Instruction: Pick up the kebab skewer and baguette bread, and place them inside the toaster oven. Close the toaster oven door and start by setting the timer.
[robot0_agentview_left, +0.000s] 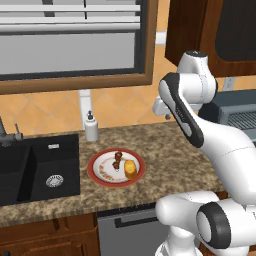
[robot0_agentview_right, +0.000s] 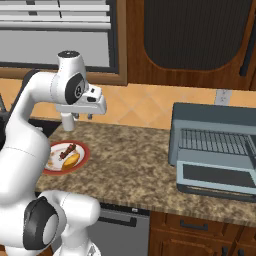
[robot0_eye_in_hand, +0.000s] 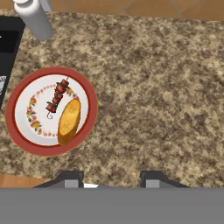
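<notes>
Fingertips (robot0_eye_in_hand: 72, 180) sit at the bottom of hand view, spread apart, holding nothing — pincer (robot0_eye_in_hand: 111, 181) hangs over bare counter (robot0_eye_in_hand: 157, 96). Kebab skewer (robot0_eye_in_hand: 57, 95) and baguette bread (robot0_eye_in_hand: 69, 121) lie side by side on the red-rimmed plate (robot0_eye_in_hand: 15, 139), off to one side. Both long axes run near-parallel, slightly tilted. Shift over the skewer, close across the stick — not along it.

Glossy white rounded arm links (robot0_agentview_left: 220, 145) with dark joint bands and round dark end caps.
</notes>
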